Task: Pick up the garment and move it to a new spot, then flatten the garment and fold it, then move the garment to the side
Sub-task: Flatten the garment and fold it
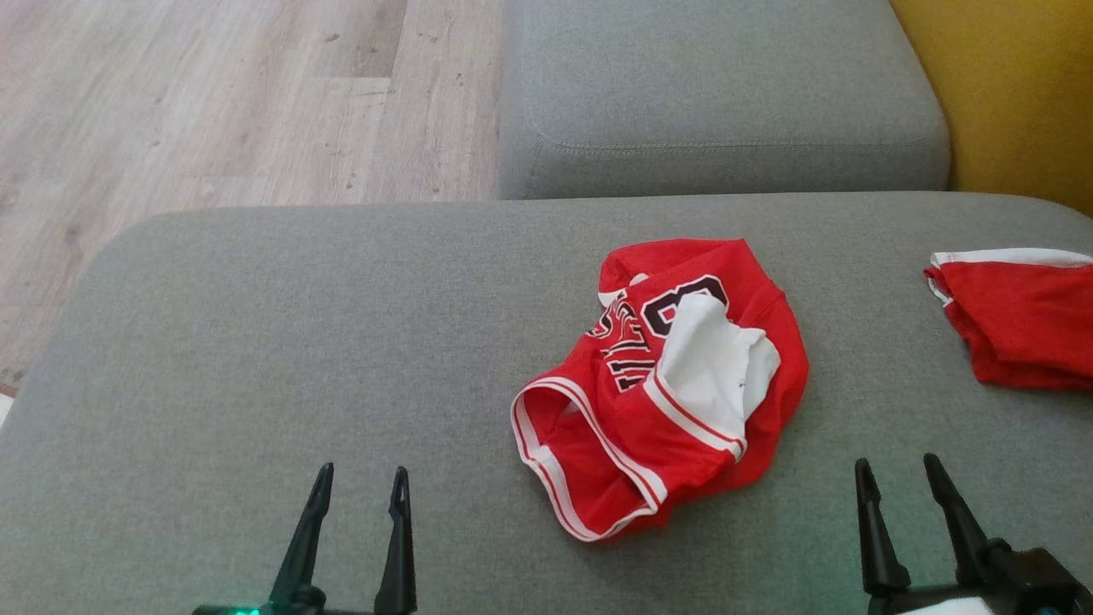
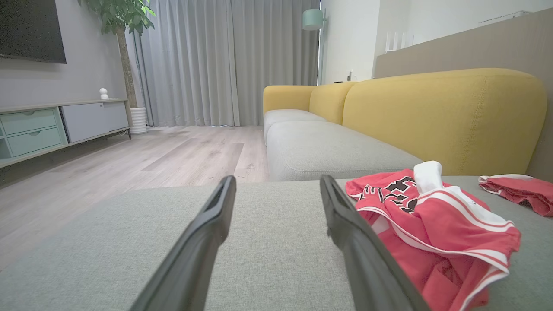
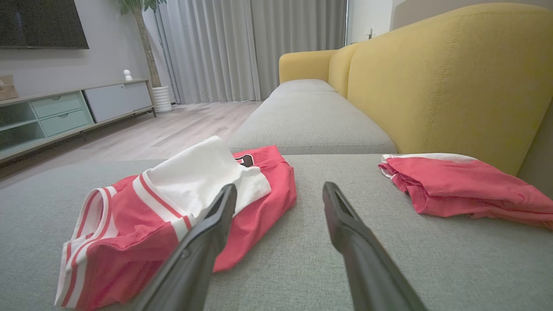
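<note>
The crumpled red jersey [image 1: 666,384] lies on the grey sofa cushion [image 1: 256,342], ahead of and between the left gripper [image 1: 361,472] and the right gripper [image 1: 897,463], touching neither. Both have fingers spread apart, holding nothing

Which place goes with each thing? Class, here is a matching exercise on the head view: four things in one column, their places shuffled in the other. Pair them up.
Things
1. crumpled jersey
2. folded red garment
3. wooden floor
4. yellow backrest

Places
A. top left, beyond the seat
B. near the middle of the grey cushion
C. top right corner
D. at the right edge of the cushion, cut off by the frame

Pairs: 1-B, 2-D, 3-A, 4-C
</note>
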